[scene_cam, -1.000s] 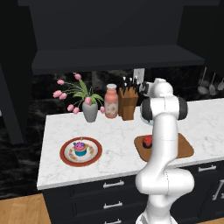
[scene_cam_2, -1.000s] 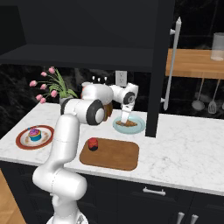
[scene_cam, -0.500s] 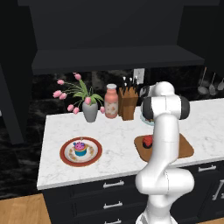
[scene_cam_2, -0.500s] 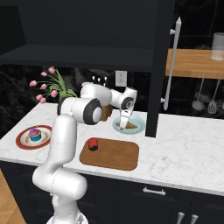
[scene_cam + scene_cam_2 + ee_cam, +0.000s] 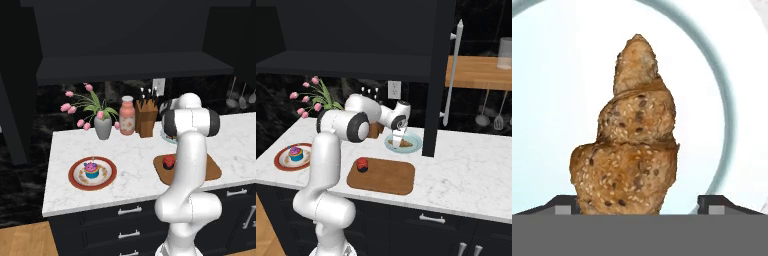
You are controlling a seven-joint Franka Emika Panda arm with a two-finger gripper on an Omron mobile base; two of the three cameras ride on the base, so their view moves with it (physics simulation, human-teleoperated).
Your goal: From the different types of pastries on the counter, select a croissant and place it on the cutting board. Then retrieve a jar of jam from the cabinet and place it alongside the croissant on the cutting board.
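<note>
Gripper: poised low over croissant, jaws spread to either side, nothing grasped
Croissant: on light blue plate, seeded crust, lengthwise between finger tips
Handling: judged light, flaky, easily crushed; best taken across thick middle, gentle squeeze
Cutting board: just in front of plate, red-topped cupcake at its left end
Other cupcake: apart, red-rimmed plate

a red-rimmed plate lies near the front left of the worktop, and a grey vase of pink tulips stands at the back. just beside the vase stands a tall pink bottle with a white cap, with a brown knife block touching or nearly touching its other side, under a white wall outlet. a round light blue plate lies further along the back, and ladles and spatulas hang below a wooden shelf that carries a clear glass jar.
</note>
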